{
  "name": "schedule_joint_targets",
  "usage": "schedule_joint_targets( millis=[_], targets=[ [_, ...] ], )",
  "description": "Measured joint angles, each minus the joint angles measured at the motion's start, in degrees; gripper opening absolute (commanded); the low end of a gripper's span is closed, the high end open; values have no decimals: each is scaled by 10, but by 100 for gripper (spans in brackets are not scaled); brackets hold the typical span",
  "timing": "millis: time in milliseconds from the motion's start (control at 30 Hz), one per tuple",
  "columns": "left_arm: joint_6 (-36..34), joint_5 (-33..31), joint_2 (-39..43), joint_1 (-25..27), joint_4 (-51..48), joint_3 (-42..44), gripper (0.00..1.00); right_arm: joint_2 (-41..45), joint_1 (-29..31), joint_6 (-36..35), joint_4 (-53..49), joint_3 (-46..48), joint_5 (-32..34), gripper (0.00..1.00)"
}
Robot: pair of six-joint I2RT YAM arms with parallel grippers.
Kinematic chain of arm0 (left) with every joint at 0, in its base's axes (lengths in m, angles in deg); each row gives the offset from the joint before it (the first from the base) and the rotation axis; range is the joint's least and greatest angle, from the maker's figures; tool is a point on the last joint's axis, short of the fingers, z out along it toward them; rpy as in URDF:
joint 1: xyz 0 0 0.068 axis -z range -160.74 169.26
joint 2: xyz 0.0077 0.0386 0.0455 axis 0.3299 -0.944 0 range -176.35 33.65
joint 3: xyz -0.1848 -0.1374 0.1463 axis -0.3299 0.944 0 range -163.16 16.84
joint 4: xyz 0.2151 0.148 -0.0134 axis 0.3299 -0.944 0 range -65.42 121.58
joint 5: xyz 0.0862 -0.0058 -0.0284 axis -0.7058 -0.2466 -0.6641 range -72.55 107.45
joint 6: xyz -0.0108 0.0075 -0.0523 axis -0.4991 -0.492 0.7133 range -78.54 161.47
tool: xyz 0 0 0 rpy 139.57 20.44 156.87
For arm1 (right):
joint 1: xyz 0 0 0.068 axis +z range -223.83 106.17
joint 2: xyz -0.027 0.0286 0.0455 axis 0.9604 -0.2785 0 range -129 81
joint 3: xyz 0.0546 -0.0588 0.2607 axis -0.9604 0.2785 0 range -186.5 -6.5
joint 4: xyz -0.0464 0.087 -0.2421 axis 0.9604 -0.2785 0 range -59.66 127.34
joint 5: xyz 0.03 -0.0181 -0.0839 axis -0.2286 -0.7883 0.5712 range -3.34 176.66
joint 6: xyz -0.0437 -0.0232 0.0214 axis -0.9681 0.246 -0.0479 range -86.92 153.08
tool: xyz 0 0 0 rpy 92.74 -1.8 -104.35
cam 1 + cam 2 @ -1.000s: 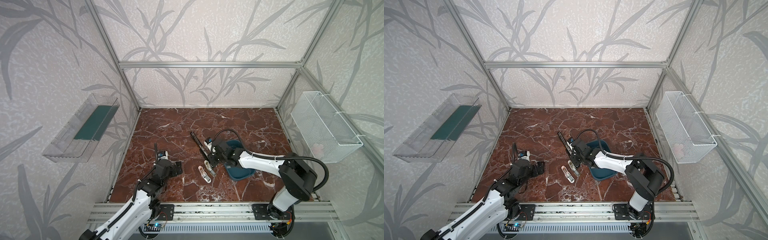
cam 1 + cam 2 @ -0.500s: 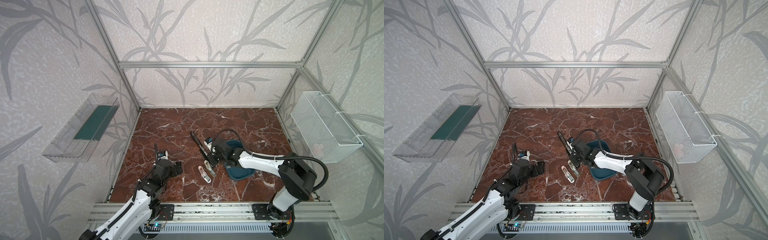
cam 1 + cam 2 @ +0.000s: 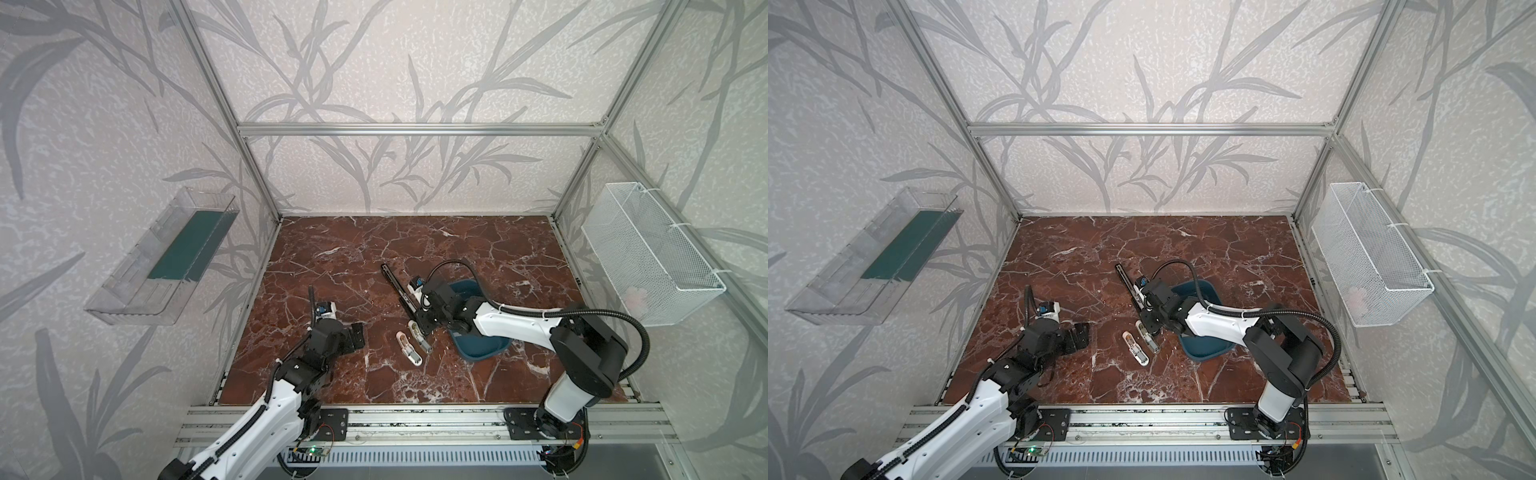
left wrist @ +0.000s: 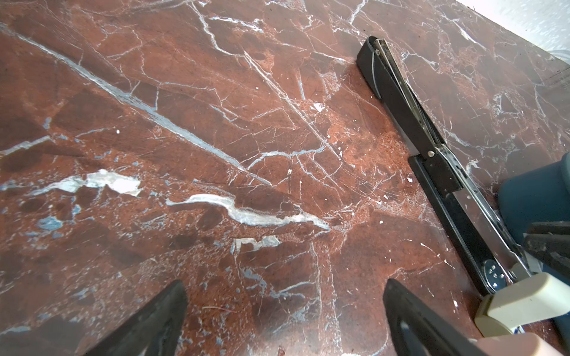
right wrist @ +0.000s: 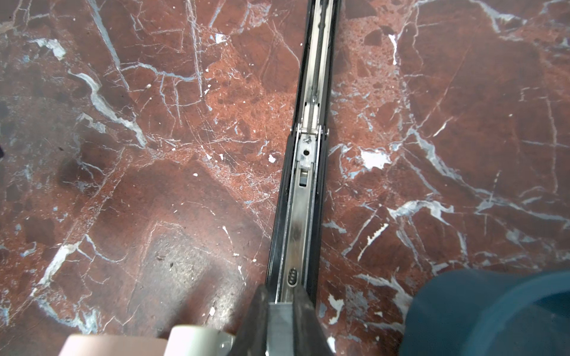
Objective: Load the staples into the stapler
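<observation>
The right gripper (image 5: 280,295) is clamped narrow on the staples (image 5: 280,320), a short, flat grey metallic block pinched between its two black fingers. It holds them at the near end of the stapler (image 5: 303,185), right over the mouth of the shiny metal channel. The stapler is long, black and slim. It lies flat on the marble table (image 3: 457,249), hinged fully open so that the channel and its thin spring show.

Just beside this gripper sits a dark blue tray (image 3: 486,351); the arm hides most of its inside. Two small pale oblong items (image 3: 410,348) lie side by side on the table near the stapler's end.

Well apart, the left gripper (image 4: 285,283) hovers with jaws spread wide over bare marble, holding nothing.

On the left wall hangs a clear plastic bin (image 3: 124,299) with a dark green panel (image 3: 187,245) in it. On the right wall, a white wire basket (image 3: 615,232) holds something pale pink (image 3: 636,293), too small to identify.
</observation>
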Motion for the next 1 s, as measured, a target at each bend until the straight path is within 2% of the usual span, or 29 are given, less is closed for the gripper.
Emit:
schedule_joint_targets(
  millis=[1000],
  targets=[
    [0,2,0,0,0,0,99,0,0,13,1,7,3,17]
  ],
)
